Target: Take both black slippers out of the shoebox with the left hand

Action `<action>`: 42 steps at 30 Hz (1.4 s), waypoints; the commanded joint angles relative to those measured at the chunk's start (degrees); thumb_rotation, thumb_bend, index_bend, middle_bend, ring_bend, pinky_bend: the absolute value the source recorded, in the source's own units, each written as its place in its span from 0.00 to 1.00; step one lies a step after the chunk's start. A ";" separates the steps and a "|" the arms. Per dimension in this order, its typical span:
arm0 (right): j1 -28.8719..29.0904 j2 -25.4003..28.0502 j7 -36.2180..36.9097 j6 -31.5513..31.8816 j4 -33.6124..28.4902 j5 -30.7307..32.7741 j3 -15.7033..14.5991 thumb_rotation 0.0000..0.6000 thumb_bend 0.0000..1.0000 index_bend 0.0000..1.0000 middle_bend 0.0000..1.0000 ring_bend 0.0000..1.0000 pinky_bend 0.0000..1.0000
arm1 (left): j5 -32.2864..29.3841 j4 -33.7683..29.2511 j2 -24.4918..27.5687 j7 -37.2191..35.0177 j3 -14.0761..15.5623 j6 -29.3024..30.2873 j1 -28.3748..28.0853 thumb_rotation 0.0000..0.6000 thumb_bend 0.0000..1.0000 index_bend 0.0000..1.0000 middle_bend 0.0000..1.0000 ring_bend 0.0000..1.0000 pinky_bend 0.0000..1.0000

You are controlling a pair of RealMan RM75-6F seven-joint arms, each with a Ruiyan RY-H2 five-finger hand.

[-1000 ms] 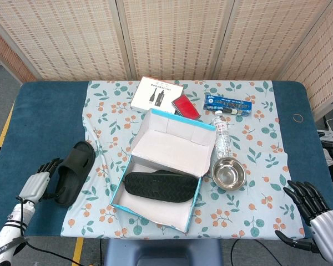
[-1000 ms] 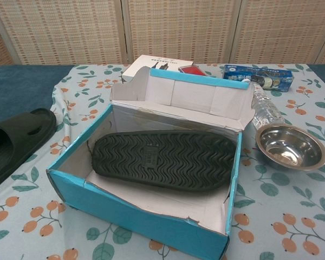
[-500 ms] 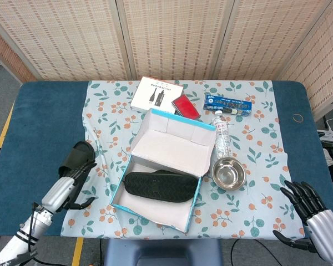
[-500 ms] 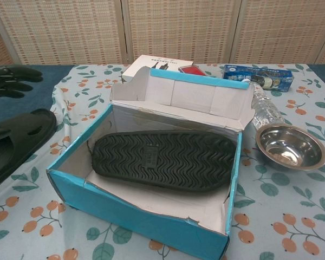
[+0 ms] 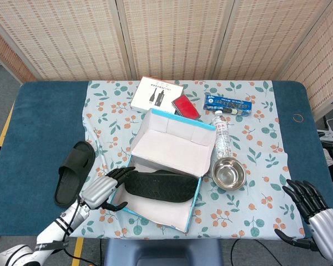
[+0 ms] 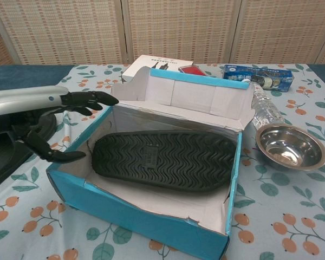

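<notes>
Woven-reed screen panels back a blue tabletop (image 5: 41,119) w/ a leaf-and-berry print cloth (image 5: 108,119) over its middle. One black rubber slipper, sole up (image 5: 158,185), lies inside the open blue-and-white cardboard shoebox (image 5: 197,191), filling most of the floor. The other black slipper (image 5: 75,172) is already out, strap up, on the tabletop at approx 9 o'clock from the box, well apart from it.

Left hand (image 5: 102,188) has swung in from beside that outside slipper over the last second and now sits at the box's 9 o'clock wall; fingers (image 6: 92,99) spread apart, holding nothing, tips reaching over the rim near the slipper's end. In the chest view the thumb hangs low at the wall, other fingers above the rim, no contact w/ the sole that I can see. So: first slipper done, hand released it and is lining up for no. 2, roughly halfway through. Next it prob needs to drop in and close on the slipper's near end w/o snagging the cardboard wall.

Right hand (image 5: 311,208) is at 4 o'clock near the tabletop edge, fingers spread, empty, barely shifted.

Round steel bowl (image 5: 228,173) and clear plastic water bottle (image 5: 222,133) sit just beside the box at 3 o'clock; white product box (image 5: 155,94), red case (image 5: 186,106) and blue carton (image 5: 228,103) lie at 12 to 1 o'clock.
</notes>
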 commanded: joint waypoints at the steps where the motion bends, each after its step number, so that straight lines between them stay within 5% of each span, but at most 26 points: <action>1: 0.09 0.04 0.28 -0.10 0.09 0.27 0.10 0.69 0.13 0.00 0.00 0.00 0.00 | -6.21 2.17 -4.07 5.58 -1.27 -2.39 -3.43 1.00 0.35 0.00 0.00 0.00 0.11; 18: 0.12 0.41 1.23 -0.06 0.29 0.98 0.24 0.69 0.13 0.00 0.00 0.00 0.00 | -18.22 7.92 -8.09 4.13 -2.68 -9.69 -10.35 1.00 0.35 0.00 0.00 0.00 0.11; 42: 0.31 0.37 0.86 -0.88 0.09 1.10 0.13 0.69 0.13 0.00 0.00 0.00 0.00 | -24.40 14.59 -12.03 4.63 -1.75 -13.98 -17.83 1.00 0.34 0.00 0.06 0.00 0.14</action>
